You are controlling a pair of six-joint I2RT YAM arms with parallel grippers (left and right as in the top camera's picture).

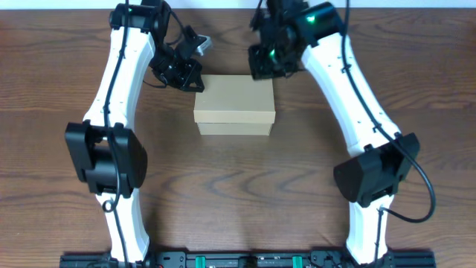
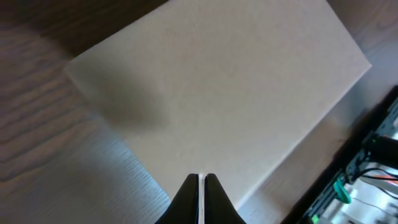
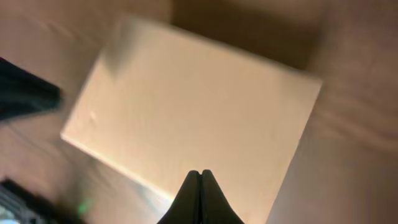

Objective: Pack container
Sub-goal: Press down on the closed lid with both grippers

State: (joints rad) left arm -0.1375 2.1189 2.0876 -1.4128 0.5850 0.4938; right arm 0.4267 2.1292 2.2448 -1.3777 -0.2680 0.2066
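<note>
The left pincer [image 2: 201, 179] has its two dark fingers pressed together, with only a thin pale slit between them, and it grips nothing. In its own wrist view the tips point at the container [image 2: 217, 106], over the plain tan top close to one long edge. Whether they touch the cardboard cannot be told. From overhead this pincer sits at the far left corner of the box, the white left arm [image 1: 119, 89] bending back from it along the left side of the desk [image 1: 238, 193].

The right pincer [image 3: 200, 173] is likewise drawn together, tip against tip, and holds nothing. Its wrist view shows the tips over the box top near an edge, and contact is again unclear. From overhead it stands at the far right corner of the box, a green light glowing on the right arm [image 1: 349, 97] just behind it.

The container lies between the two pincers on the far middle of the brown wood-grain desk, long side across. Its lift-off lid is down flat, and a seam runs along the near side. Its sides are plain and unmarked.

At the near edge of the desk a dark rail [image 1: 238, 260] with small green parts spans between the arm bases.
</note>
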